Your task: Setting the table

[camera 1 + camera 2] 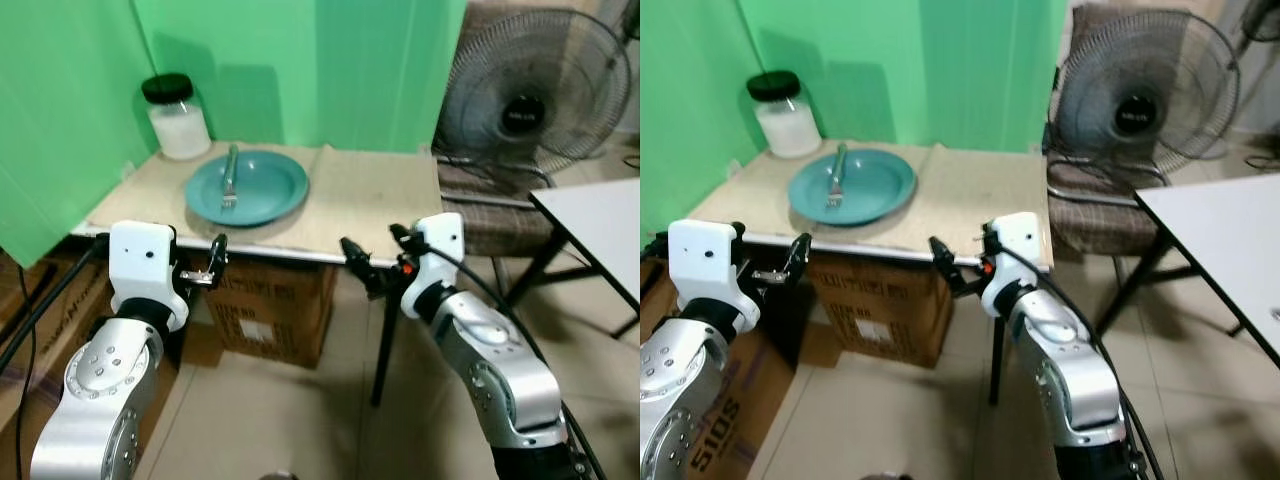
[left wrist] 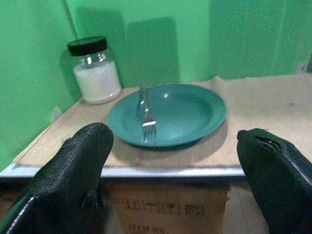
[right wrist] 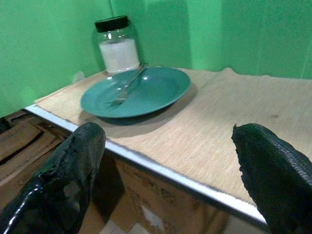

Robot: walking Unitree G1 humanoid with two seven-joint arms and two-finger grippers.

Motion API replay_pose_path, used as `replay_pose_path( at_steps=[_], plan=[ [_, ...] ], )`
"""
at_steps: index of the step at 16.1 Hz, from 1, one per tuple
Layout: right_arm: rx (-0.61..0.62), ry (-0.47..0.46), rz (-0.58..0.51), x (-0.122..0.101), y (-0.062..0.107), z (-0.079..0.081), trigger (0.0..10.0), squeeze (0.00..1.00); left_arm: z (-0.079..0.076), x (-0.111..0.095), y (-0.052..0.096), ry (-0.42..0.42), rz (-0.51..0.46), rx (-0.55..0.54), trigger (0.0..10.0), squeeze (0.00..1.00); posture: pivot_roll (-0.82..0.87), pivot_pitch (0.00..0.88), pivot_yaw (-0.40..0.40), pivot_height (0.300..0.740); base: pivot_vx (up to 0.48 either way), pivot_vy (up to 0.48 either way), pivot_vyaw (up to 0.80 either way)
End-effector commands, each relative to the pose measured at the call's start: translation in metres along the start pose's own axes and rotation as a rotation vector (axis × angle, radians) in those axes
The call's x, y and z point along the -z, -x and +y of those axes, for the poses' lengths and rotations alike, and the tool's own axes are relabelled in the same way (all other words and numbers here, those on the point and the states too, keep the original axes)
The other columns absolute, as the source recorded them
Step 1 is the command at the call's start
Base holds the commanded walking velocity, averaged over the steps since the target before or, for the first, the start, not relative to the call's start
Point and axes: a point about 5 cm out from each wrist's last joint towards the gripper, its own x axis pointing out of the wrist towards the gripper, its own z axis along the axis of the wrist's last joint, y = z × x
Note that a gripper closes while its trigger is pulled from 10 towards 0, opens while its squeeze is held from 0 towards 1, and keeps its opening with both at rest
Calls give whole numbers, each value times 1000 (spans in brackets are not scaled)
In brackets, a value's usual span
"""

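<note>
left eye view: fork (image 1: 230, 176) on plate (image 1: 270, 200), beyond both open end effectors.

Two silver metal arms with white boxy wrist housings, black cables, and black textured fingers on left hand (image 1: 214, 262) and right hand (image 1: 375, 258)

The head's two eyes look forward and down over both arms at the beige-covered table (image 1: 380, 190). Each wrist camera sits low at the table's edge, peering between parted black fingers (image 2: 78, 161) at the round teal plate (image 2: 190, 112), shared by all.
</note>
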Motion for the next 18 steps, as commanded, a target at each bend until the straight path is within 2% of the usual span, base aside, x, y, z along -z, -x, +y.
replay_pose_path(
  at_steps=[1,3,10,15,18],
  plan=[
    [-7,23,-19,-4,1,1,10000,0,1,-1,1,-3,-3,2,10000,0,10,0,23,740,289,0,0],
    [-26,37,-19,-5,-1,3,10000,0,2,0,2,-4,-1,0,10000,0,12,0,21,740,296,0,0],
    [-102,54,-28,-6,-5,12,10000,0,3,0,6,-11,2,-7,10000,0,29,0,8,740,310,0,732],
    [-176,84,-24,-7,-13,17,10000,0,3,1,11,-28,2,-24,10000,0,61,0,-34,740,311,0,800],
    [-176,69,-20,-7,-14,15,10000,0,0,3,11,-31,8,-11,10000,0,52,0,-25,740,310,0,0]
  ],
)
